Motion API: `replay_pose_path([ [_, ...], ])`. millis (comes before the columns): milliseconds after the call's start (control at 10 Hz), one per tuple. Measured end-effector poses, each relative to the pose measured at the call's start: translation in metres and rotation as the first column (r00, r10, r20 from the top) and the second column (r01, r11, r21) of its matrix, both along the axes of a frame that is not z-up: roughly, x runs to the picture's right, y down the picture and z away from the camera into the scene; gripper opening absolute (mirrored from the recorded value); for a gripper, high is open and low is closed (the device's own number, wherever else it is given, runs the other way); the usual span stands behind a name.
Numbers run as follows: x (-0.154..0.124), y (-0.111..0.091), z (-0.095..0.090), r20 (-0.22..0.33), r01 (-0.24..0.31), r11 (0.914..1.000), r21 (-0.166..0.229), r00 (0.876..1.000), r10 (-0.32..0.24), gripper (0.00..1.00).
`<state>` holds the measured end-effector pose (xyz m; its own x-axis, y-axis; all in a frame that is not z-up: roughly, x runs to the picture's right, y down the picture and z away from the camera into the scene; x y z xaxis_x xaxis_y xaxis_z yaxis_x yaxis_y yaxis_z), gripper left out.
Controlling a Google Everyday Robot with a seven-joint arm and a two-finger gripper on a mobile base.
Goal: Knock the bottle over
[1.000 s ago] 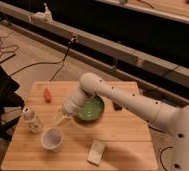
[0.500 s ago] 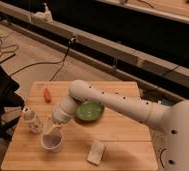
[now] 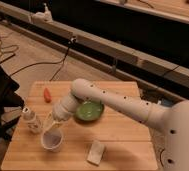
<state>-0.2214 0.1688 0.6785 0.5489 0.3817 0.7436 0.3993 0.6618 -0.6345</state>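
The bottle is small, clear and whitish with a white cap. It stands upright near the left edge of the wooden table. My gripper hangs at the end of the white arm, just right of the bottle and right above the white cup. A small gap seems to remain between gripper and bottle.
A green bowl sits mid-table behind the arm's wrist. A small orange-red object lies at the back left. A pale flat packet lies near the front edge. Cables run over the floor at the left.
The gripper has moved a little to the left and is above the cup, close beside the bottle. The bottle still stands upright.
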Motion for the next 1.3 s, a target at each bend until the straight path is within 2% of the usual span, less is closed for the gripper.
replay_pose_path([
  [300,-0.036,-0.006,-0.002,0.083,-0.051,0.9987,-0.003,0.995,0.051,0.00],
  [500,-0.062,-0.002,-0.005,0.138,-0.082,0.9965,-0.019,0.987,0.083,0.00],
  [800,-0.097,-0.004,-0.004,0.191,-0.123,0.9919,-0.032,0.973,0.127,0.00],
  [1100,-0.128,-0.013,0.003,0.210,-0.136,0.9906,-0.002,0.968,0.134,0.00],
  [1300,-0.140,-0.031,0.016,0.194,-0.168,0.9851,0.035,0.968,0.158,0.00],
])
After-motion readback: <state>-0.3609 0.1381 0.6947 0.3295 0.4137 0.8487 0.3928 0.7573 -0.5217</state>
